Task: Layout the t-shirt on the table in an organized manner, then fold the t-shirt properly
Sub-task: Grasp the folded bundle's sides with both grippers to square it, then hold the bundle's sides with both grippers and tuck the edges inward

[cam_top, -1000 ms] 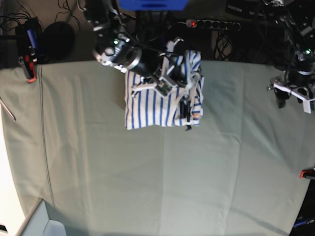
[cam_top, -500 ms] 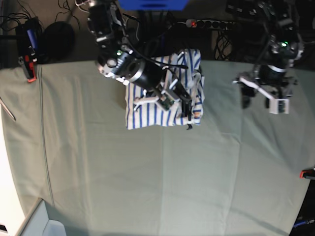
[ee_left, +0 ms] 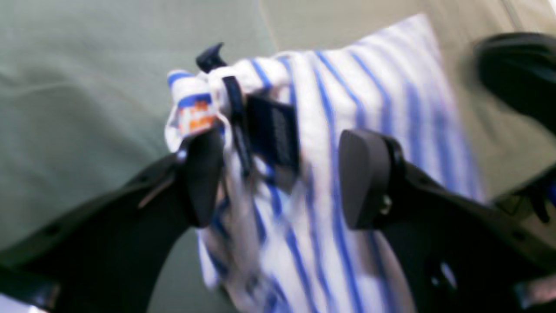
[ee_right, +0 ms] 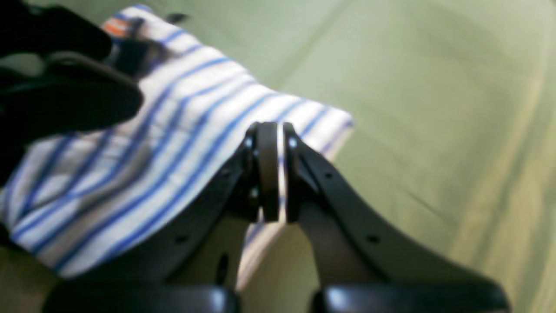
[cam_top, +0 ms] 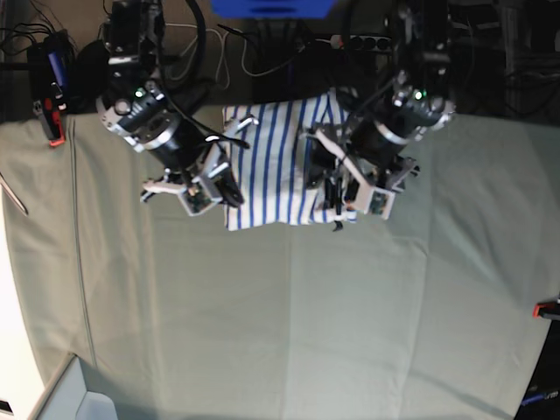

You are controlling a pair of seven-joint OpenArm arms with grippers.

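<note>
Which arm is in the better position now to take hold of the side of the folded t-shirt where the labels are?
Probably the left. The left gripper is open, jaws on either side of the t-shirt edge with the labels. The right gripper is shut at the opposite edge.

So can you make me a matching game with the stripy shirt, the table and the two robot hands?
Things:
1. t-shirt
2. table
3. left hand
4. right hand

States:
A. shut tight, at one edge of the shirt
B. pale grey-green, spread out flat
C. open wide, over the shirt's corner with the tags
D. white with blue stripes, folded into a small block

Pairs: 1-D, 2-B, 3-C, 4-A
</note>
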